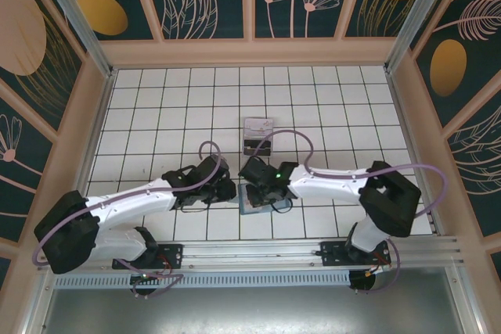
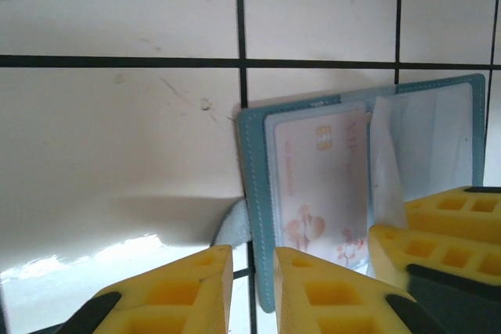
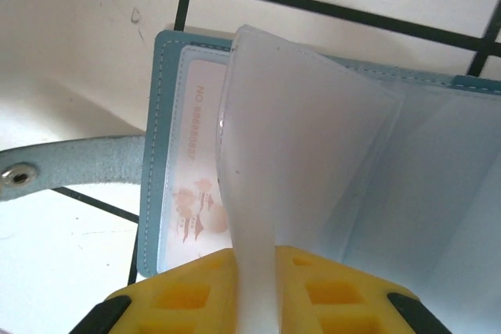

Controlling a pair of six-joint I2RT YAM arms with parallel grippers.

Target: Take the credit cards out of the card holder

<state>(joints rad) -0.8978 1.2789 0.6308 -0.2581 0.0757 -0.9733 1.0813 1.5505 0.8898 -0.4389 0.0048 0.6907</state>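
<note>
1. My left gripper [image 2: 254,293] hovers near the card holder's [image 2: 252,193] left edge, fingers narrowly apart. It does not clamp the cover.
2. The pale pink credit card [image 2: 321,185] sits in the holder's left pocket (not yet drawn).
3. My right gripper [image 3: 257,291] pinches a clear sleeve [image 3: 313,138] at the holder's middle, holding it raised.
4. Step in hand: exposing the card. The next move, I judge, calls for steadying the holder and sliding that card out.

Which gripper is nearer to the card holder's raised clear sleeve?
Right. The right gripper pinches the clear sleeve; the left gripper hovers near the card holder left edge, apart from that sleeve.
</note>
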